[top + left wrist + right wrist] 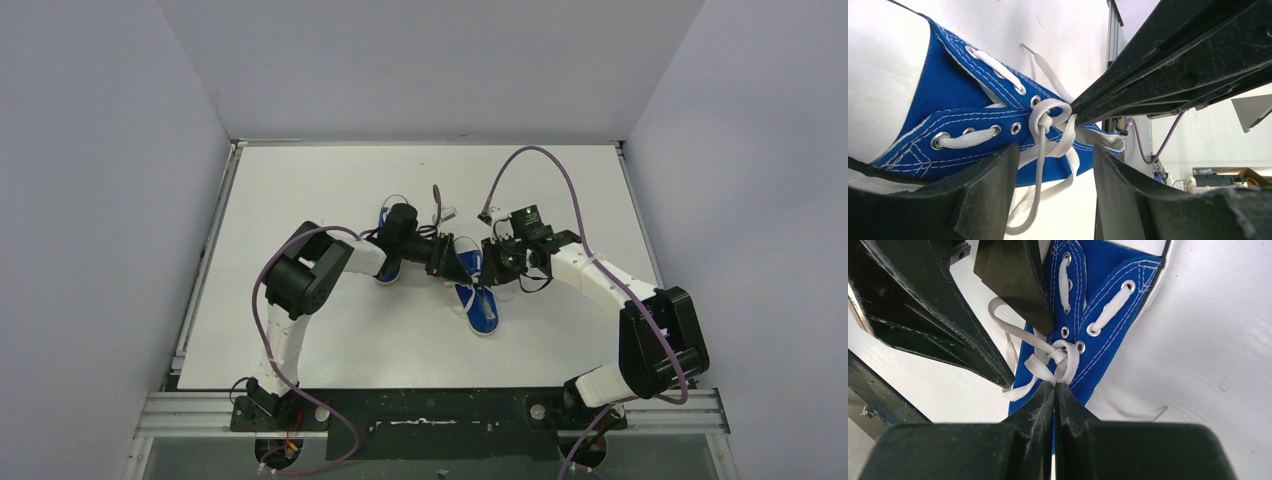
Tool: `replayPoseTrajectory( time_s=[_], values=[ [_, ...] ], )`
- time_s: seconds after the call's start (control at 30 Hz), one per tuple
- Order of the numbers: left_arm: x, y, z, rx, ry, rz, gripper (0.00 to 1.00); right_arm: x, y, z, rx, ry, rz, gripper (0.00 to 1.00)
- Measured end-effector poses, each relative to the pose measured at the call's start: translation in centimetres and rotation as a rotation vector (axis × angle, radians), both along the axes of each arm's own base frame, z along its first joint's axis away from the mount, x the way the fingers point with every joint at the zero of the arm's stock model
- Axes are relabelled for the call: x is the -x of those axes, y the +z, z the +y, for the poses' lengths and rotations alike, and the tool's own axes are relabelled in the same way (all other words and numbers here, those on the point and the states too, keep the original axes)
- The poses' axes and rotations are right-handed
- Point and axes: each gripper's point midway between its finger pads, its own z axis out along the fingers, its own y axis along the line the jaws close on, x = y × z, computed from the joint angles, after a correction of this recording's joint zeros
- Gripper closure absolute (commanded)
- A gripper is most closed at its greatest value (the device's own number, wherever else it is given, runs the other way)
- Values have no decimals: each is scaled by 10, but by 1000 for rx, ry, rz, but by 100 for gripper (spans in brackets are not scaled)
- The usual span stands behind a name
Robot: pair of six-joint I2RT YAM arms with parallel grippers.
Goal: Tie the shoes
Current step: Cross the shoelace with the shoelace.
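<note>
now the knot (1060, 352) on the shoe (480, 305), four o'clock of its mate (390, 213), is seemingly being cinched: lace (1038, 367) is being pinched by closed right jaws, left jaws are closing astride it; a loose strand (1037, 200) probably needs grasping next.

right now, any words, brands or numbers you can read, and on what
None can be read.
Shoe being tied: plain blue canvas, white lace, metal eyelets, no logo showing.
Other shoe: too small to tell.
Background boxes, left wrist view: too blurred for any label.
</note>
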Motion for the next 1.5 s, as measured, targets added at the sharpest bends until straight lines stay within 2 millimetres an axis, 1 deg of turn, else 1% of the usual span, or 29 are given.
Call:
replayPoseTrajectory(
  time_s=[0.23,0.4,0.5,0.53,0.6,0.63,0.67,0.7,0.73,0.77,0.87,0.93,1.03,1.17,1.43,1.47,1.5],
  values=[
    [-3,5,-9,-12,-17,-36,62,-1,1,1,-9,-6,2,100],
    [0,4,-13,-34,-39,-49,63,0,2,2,-18,-11,9,100],
    [1,3,-14,-42,-48,-52,67,-1,2,3,-24,-19,9,100],
    [1,3,-14,-45,-50,-53,70,-1,3,3,-26,-22,10,100],
    [2,2,-13,-48,-52,-53,80,-3,3,4,-30,-29,8,100],
    [2,1,-13,-52,-53,-51,83,-3,3,4,-31,-31,9,100],
    [2,0,-12,-54,-53,-51,84,-3,3,4,-32,-31,9,93],
    [3,0,-12,-56,-54,-50,86,-3,3,4,-32,-33,9,83],
    [3,-1,-12,-57,-55,-52,88,-3,3,4,-33,-39,13,78],
    [3,-1,-12,-59,-57,-53,89,-3,3,2,-34,-48,18,74],
    [4,-2,-11,-63,-59,-53,90,-8,6,-4,-40,-84,20,73],
    [4,-3,-11,-66,-59,-50,91,-14,9,-11,-44,-119,19,73],
    [4,-3,-10,-67,-60,-48,91,-24,15,-17,-47,-148,6,73],
    [4,-3,-11,-67,-60,-47,92,-32,16,-14,-51,-141,3,73],
    [4,-2,-11,-67,-60,-47,92,-24,1,-3,-44,-101,56,72],
    [4,-2,-11,-67,-59,-47,92,-23,0,-1,-44,-96,59,72],
    [4,-2,-11,-67,-59,-47,92,-23,-1,-1,-44,-94,60,77]
  ],
)
